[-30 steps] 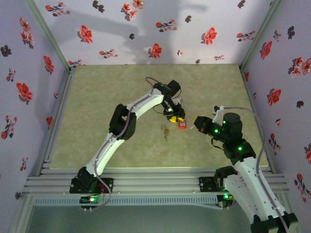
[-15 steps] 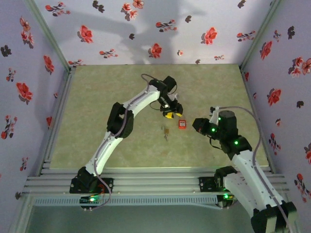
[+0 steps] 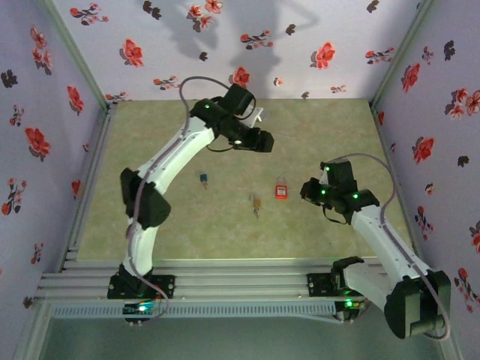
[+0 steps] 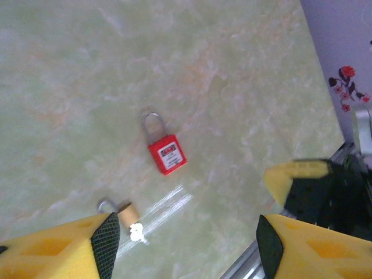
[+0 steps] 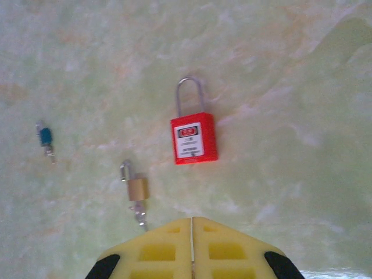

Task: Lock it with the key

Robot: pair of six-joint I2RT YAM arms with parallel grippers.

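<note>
Red padlock (image 5: pixel 194 138) lies flat on the table (image 3: pixel 150 150) near a brass padlock (image 5: pixel 137 189); a small blue padlock with its key (image 5: pixel 45 137) in it sits well apart. Left gripper (image 4: pixel 187 244) hangs wide open and empty, right gripper (image 5: pixel 192 238) pressed closed on nothing. Best pinch the blue padlock's body, leaving its key free.

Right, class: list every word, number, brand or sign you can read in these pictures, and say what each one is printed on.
The white label on the red padlock: a red band and dark lines of print, too blurred to read.
The brass padlock: no marking can be made out.
The blue padlock: too small to tell.
So there is no text that can be quoted.
</note>
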